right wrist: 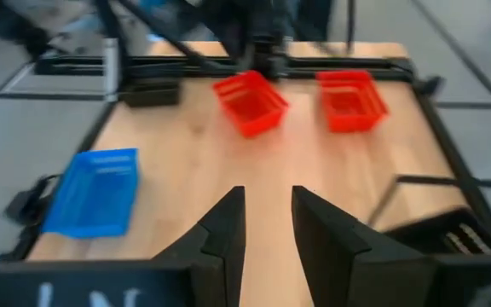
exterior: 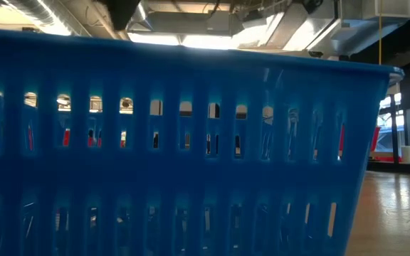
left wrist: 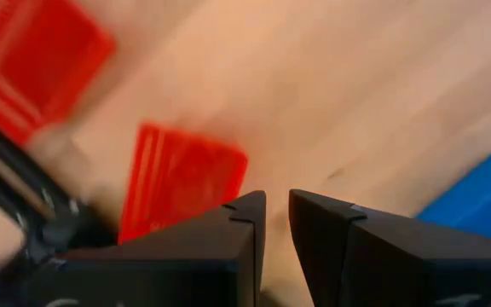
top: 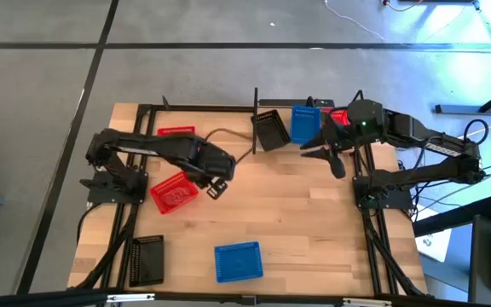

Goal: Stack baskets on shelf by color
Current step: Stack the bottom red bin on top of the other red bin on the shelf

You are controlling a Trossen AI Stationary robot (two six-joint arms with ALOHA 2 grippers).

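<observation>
My left gripper point(top: 217, 186) point(left wrist: 277, 223) hovers over the table's left middle, all but shut with a narrow gap, holding nothing. A red basket point(top: 175, 194) point(left wrist: 184, 181) stands on the tabletop beside it. My right gripper point(top: 331, 155) point(right wrist: 268, 223) is open and empty in front of the shelf's point(top: 228, 109) right part. Another red basket stands on the tabletop left of the shelf. On the shelf are a tilted black basket point(top: 271, 130), a blue basket point(top: 305, 122), and a red one point(top: 340, 116) partly hidden by the right arm.
A black basket point(top: 147, 258) and a blue basket point(top: 238, 261) stand near the table's near edge; the blue one fills the low view point(exterior: 191, 178). Bare wood lies in the table's middle and right point(top: 314, 230). Both arm bases stand at the table's sides.
</observation>
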